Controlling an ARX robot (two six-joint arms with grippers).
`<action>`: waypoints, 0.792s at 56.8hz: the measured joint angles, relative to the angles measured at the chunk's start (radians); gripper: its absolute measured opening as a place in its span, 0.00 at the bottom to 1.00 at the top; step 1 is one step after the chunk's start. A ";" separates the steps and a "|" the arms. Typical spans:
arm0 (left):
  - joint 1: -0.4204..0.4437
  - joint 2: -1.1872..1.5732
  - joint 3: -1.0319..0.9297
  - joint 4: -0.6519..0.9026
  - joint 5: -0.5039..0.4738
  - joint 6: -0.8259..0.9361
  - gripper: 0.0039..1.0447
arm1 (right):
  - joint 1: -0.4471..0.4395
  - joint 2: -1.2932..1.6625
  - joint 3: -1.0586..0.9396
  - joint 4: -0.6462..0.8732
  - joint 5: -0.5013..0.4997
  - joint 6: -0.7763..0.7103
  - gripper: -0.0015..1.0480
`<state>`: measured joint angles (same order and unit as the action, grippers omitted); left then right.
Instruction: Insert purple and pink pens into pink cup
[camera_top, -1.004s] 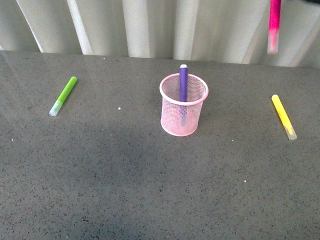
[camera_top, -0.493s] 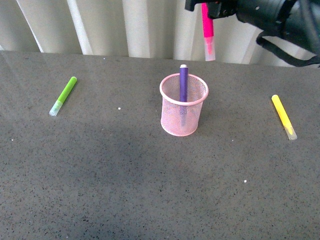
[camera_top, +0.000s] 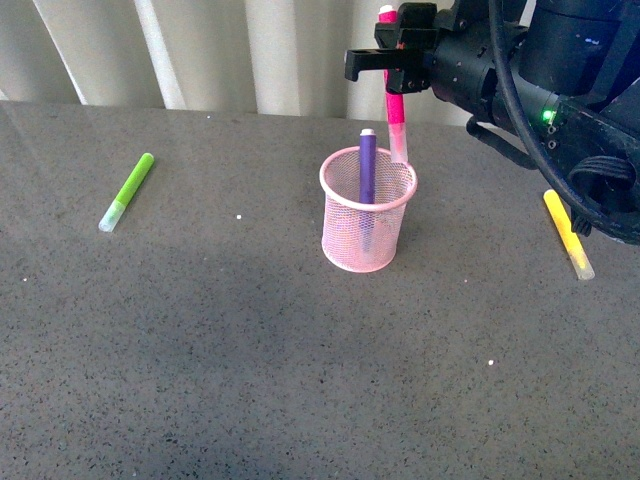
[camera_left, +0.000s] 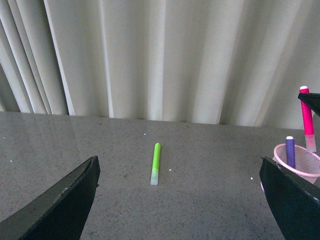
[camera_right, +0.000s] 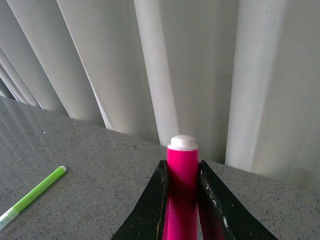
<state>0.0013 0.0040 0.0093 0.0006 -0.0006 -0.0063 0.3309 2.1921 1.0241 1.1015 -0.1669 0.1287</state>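
**pink pen hanging over the cup, purple one already in**

front view: the right gripper (camera_top: 392, 62) sits high over the table (camera_top: 250, 400), its two fingers pinching the pink pen (camera_top: 396, 108) near its upper end. the pen hangs almost straight down from the jaws, clear cap lowest. directly under the gripper stands the pink cup (camera_top: 366, 225), upright, and the pen's cap meets the cup's far rim. i can't tell whether the tip is inside the mesh or just behind it. the purple pen (camera_top: 367, 165) stands in the cup, just beside the hanging pink one. the yellow marker (camera_top: 566, 232) lies flat below the right arm, well apart from the cup. the green marker (camera_top: 128, 190) lies far off to the gripper's left.

left wrist view: the left gripper (camera_left: 178, 170) is spread wide, holding nothing. the green marker lies on the table ahead of it, between the two fingers (camera_left: 65, 200). the cup, the purple pen and the pink pen show beyond the one finger.

right wrist view: the right gripper's fingers (camera_right: 156, 205) press on both sides of the pink pen, whose white end cap pokes out past the fingertips. the green marker lies well off to one side, and pale curtains (camera_right: 210, 65) hang beyond.
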 joint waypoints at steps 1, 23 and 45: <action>0.000 0.000 0.000 0.000 0.000 0.000 0.94 | -0.001 0.001 0.000 0.002 -0.001 0.002 0.11; 0.000 0.000 0.000 0.000 0.000 0.000 0.94 | -0.002 0.010 -0.012 0.051 -0.028 0.035 0.11; 0.000 0.000 0.000 0.000 0.000 0.000 0.94 | -0.011 0.015 -0.020 0.059 -0.042 0.042 0.73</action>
<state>0.0013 0.0040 0.0093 0.0006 -0.0006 -0.0063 0.3202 2.2070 1.0039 1.1606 -0.2092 0.1703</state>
